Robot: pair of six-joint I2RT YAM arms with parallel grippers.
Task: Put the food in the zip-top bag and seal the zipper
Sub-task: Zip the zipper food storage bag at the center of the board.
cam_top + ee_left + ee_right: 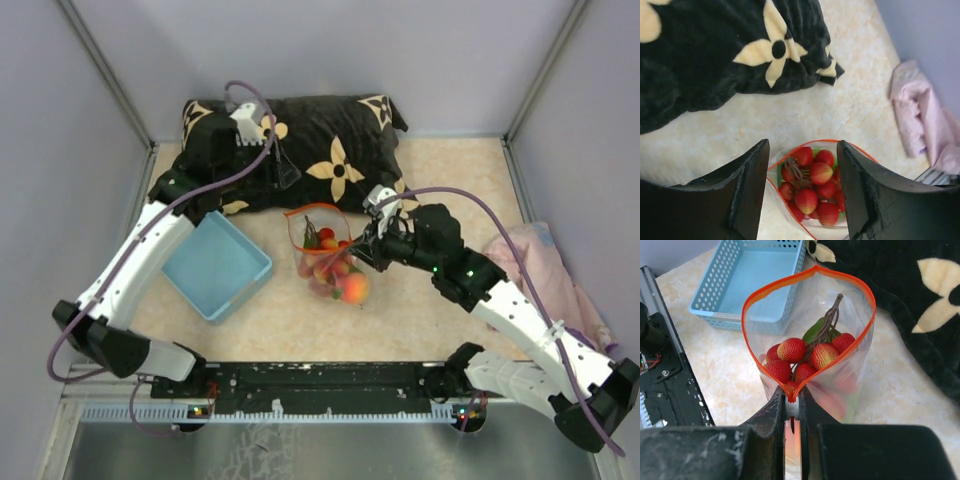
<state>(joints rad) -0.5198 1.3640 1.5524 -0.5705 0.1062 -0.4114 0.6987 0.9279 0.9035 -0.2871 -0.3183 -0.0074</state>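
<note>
Pale lilac walls (330, 50) box in a beige speckled desk (440, 180). A black flowered pillow (320, 130) lies at the back, a light blue basket (215, 265) on the left and a pink cloth (540, 260) on the right. The zip-top bag (840, 385) stands mid-desk, mouth open, with lychees (791, 350) inside. The right fingers (772, 420) are pinched on the zipper (813, 267) at its end. The left fingers (747, 195) are spread apart above the bag and hold nothing.

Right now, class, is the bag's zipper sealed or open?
Open. In the right wrist view the zipper forms a wide loop, pinched together only where the right gripper clamps it; lychees show inside.
</note>
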